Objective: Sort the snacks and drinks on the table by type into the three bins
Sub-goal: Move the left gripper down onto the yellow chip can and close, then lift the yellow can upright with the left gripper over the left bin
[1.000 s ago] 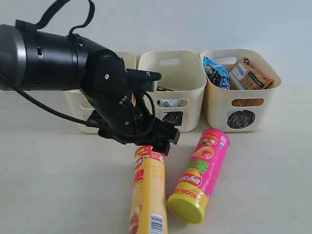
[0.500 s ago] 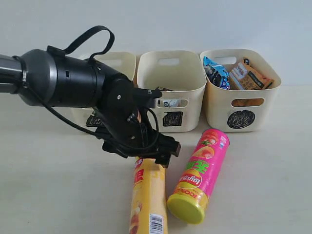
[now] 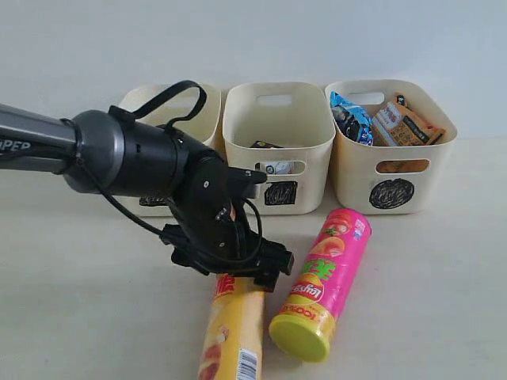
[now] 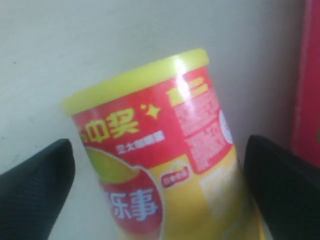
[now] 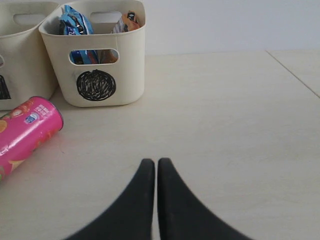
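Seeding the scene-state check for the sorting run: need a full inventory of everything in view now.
pale beige table: 1, under everything
cream plastic bins: 3, row at the back: left bin (mark mostly hidden), square-marked bin, circle-marked bin
crinkly blue bag: 1, in the circle-marked bin
crinkly orange bag: 1, same bin
small white-and-blue carton: 1, seen through the square-marked bin's slot
dark carton: 1, same bin, only its top shows
tall yellow chip tube: 1, yellow and red, lying on the table, front centre
tall pink chip tube: 1, pink, yellow lid, lying to its right
left gripper: 1, black, open, jaws either side of the yellow tube's top end
right gripper: 1, black, shut, over bare table
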`<state>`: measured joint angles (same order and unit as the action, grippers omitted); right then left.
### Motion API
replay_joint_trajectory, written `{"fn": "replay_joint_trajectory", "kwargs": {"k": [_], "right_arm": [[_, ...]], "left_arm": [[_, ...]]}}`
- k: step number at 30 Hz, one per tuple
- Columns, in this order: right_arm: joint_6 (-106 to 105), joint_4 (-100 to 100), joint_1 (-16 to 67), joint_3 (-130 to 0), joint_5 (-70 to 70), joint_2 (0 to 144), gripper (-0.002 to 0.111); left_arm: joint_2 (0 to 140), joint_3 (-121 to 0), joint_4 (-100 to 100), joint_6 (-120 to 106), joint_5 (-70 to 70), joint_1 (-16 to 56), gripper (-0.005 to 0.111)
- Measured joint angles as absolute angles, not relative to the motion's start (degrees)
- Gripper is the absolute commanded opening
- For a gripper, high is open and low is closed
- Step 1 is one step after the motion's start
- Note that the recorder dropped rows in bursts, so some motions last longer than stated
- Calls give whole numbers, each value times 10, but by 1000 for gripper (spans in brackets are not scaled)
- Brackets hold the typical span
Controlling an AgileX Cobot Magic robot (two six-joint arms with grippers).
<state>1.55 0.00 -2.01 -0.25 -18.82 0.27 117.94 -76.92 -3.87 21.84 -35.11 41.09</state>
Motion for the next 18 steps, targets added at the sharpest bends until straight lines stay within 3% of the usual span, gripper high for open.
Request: {"fn": "replay_joint_trajectory", "kwargs": {"k": [11,18], "right_arm": [[15,-4,-20,-3,-188,3,0],[15,-4,-20,-3,-188,3,0]], "left_arm": [[1186,-769,-40,218,-350,402,81],[1186,-769,-40,218,-369,374,49]]}}
